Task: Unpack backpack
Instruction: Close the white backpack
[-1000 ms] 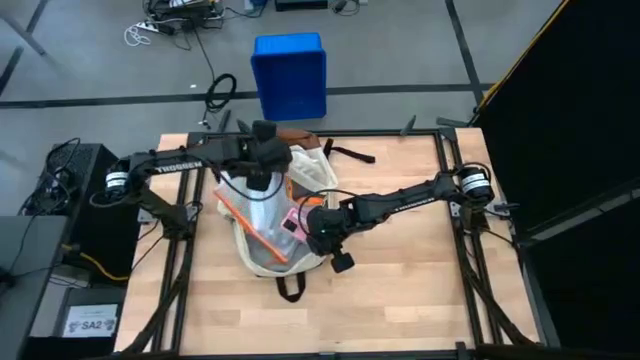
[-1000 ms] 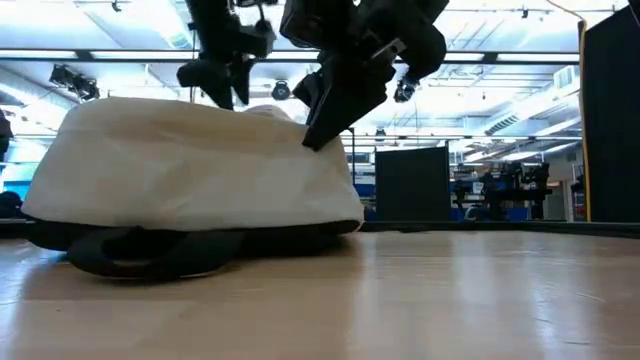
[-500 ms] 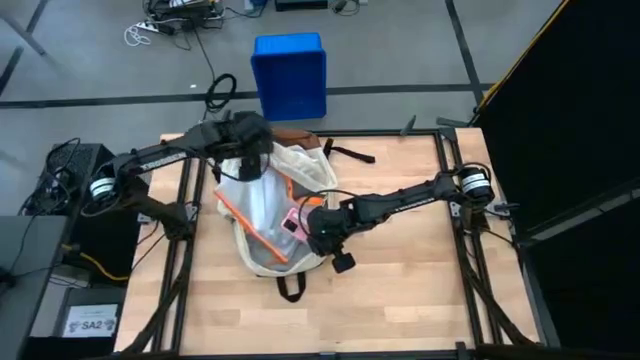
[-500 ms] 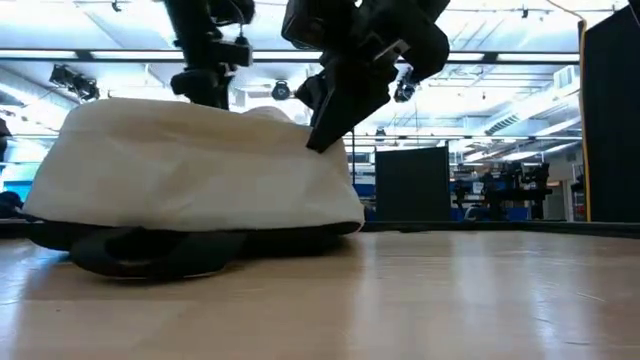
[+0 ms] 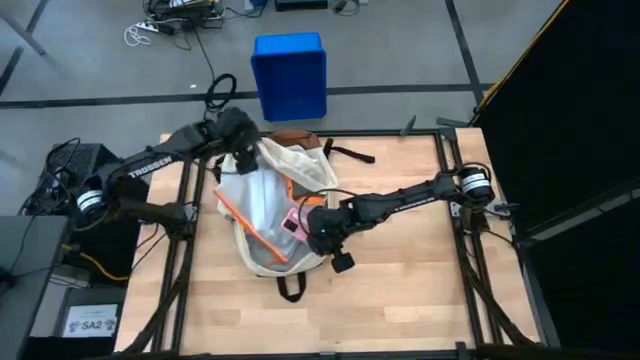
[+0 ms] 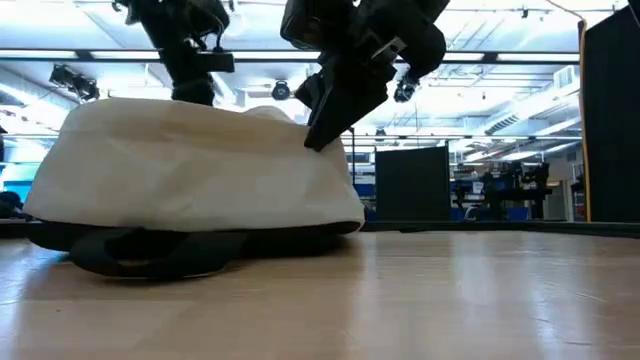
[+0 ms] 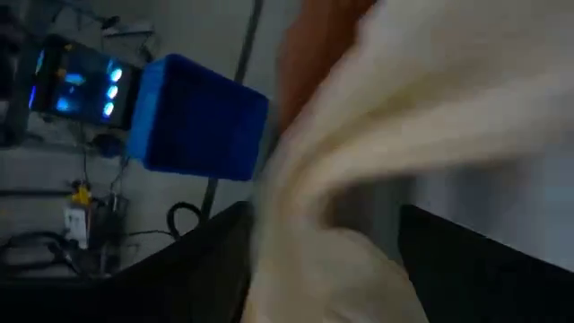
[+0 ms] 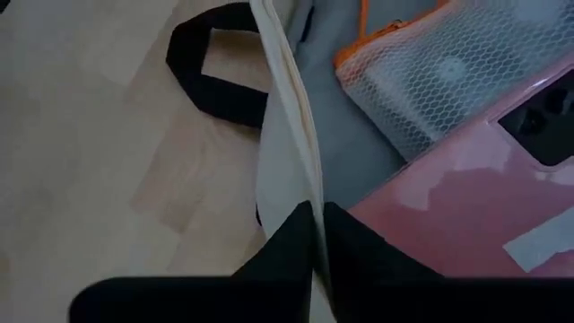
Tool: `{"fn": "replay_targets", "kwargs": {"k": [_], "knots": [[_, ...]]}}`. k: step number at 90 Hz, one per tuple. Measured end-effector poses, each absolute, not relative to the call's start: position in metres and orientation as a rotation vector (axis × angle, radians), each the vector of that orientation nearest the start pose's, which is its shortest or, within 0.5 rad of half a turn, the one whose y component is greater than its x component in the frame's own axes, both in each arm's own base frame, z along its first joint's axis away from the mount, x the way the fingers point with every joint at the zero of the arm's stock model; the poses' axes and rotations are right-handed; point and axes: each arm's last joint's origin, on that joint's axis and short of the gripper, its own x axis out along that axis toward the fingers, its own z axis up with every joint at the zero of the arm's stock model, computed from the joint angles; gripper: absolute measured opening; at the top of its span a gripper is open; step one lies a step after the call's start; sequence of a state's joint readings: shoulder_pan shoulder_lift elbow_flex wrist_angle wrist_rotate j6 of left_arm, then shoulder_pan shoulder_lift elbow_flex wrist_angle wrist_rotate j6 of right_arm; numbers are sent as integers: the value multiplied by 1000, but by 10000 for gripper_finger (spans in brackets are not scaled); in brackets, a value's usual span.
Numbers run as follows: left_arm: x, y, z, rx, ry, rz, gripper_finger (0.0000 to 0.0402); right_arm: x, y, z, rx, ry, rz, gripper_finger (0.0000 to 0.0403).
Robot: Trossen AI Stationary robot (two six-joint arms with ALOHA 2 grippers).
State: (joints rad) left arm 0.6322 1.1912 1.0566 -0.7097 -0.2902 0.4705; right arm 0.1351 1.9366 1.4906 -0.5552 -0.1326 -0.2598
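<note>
Grey concrete floor surrounds a light wooden worktop (image 5: pixel 400 280) in a dark frame; a blue bin (image 5: pixel 290 76) stands on the floor just beyond the far edge, with cables near it.

Backpack (image 5: pixel 262 205): cream-white, lying on the worktop left of centre, its brown base toward the far edge and a dark loop handle (image 5: pixel 290 288) on the near side. The main compartment lies open, facing up. In the low view it reads as a broad pale mound (image 6: pixel 195 170) with dark straps under it.

Contents seen through the opening: a clear mesh pouch with orange edging (image 5: pixel 255 222) lying across the inside; beside it, toward the right hand, a flat pink item (image 5: pixel 292 222). The right wrist view shows the mesh pouch (image 8: pixel 457 67) overlapping the pink item (image 8: pixel 466 211), both on grey lining.

Left hand (image 5: pixel 240 150): at the far left part of the backpack, near the brown base. Its wrist view shows cream fabric (image 7: pixel 413 135) bunched between the two dark fingers, which are wide apart, not yet pinching it.

Right hand (image 5: pixel 318 228): at the right rim of the opening, fingers nearly together, clamped on the cream edge (image 8: pixel 291 135) of the backpack.
</note>
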Motion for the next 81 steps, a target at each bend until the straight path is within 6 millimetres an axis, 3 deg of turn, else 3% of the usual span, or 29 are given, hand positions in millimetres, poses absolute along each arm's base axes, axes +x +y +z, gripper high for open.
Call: {"fn": "replay_targets", "kwargs": {"k": [20, 43, 53, 61, 74, 81], "knots": [[176, 172, 300, 194, 1011, 674, 253, 409, 60, 218, -219, 963, 387, 0], [189, 186, 256, 37, 1204, 503, 252, 410, 55, 218, -212, 957, 380, 0], [194, 190, 244, 4, 1251, 476, 234, 411, 54, 218, -216, 953, 370, 0], [196, 188, 243, 6, 1252, 466, 187, 413, 54, 219, -237, 936, 344, 0], [193, 181, 260, -6, 1234, 478, 34, 414, 56, 222, -261, 911, 322, 0], [190, 174, 277, -16, 1213, 487, 11, 412, 57, 227, -265, 901, 285, 0]]}}
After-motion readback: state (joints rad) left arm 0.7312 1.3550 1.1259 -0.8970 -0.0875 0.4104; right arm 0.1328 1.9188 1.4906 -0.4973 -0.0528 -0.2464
